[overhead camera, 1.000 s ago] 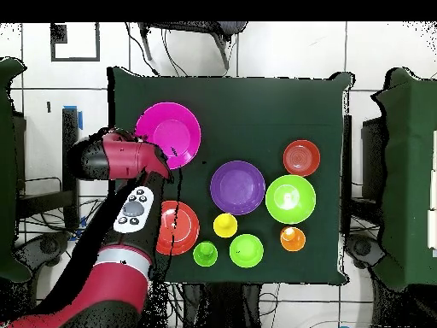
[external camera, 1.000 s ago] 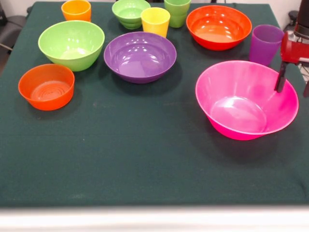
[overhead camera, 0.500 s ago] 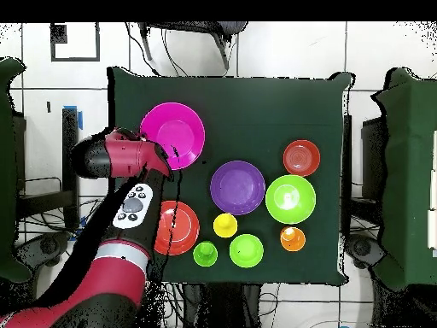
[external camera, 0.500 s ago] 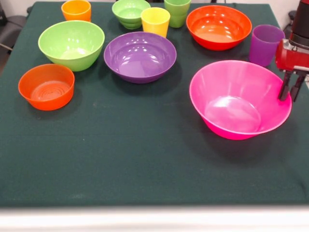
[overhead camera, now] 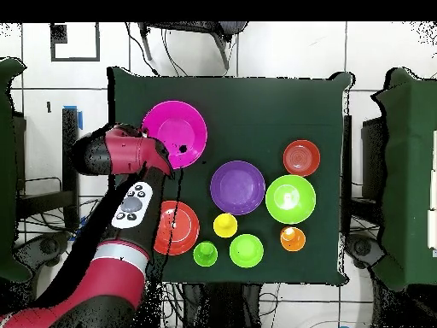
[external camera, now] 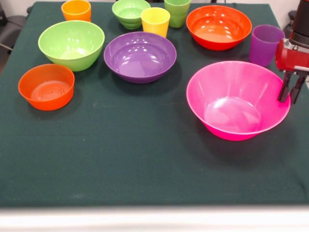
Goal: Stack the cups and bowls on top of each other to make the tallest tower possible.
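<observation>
Gripping the pink bowl (external camera: 236, 104) rim, the gripper (external camera: 288, 93) had fingers (external camera: 283, 89) pinched on the wall at the bowl's right side; the bowl sat on the table (external camera: 120, 154) near the purple cup (external camera: 264, 43).

Gripper (external camera: 288, 93) jaws pinch the pink bowl's (external camera: 231, 108) right rim.

My arm reaches in along one side of the table, red wrist bent so my gripper (external camera: 288, 93) points straight down. My two dark fingers (external camera: 283, 90) hang close together with only a narrow gap between them, their tips up at the pink bowl's rim.
</observation>
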{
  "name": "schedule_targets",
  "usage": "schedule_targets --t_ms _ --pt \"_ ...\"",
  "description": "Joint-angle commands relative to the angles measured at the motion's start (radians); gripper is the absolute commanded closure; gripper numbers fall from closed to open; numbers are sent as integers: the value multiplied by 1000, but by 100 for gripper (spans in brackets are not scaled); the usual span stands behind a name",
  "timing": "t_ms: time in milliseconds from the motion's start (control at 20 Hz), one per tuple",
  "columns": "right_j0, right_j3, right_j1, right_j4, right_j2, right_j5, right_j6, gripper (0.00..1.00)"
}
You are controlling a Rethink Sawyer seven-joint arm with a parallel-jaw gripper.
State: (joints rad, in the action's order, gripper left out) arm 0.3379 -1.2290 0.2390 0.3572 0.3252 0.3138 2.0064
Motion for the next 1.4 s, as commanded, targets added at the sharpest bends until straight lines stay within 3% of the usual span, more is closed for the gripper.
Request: schedule_targets --t_ms 50,250,700,1400 --pt "1 25 -31 8 -69 72 156 100" --pt "-16 6 -9 11 -104 64 142 100" --pt "-167 -141 139 27 -317 74 53 100" --pt "-376 -217 273 -10 -517 223 -58 100"
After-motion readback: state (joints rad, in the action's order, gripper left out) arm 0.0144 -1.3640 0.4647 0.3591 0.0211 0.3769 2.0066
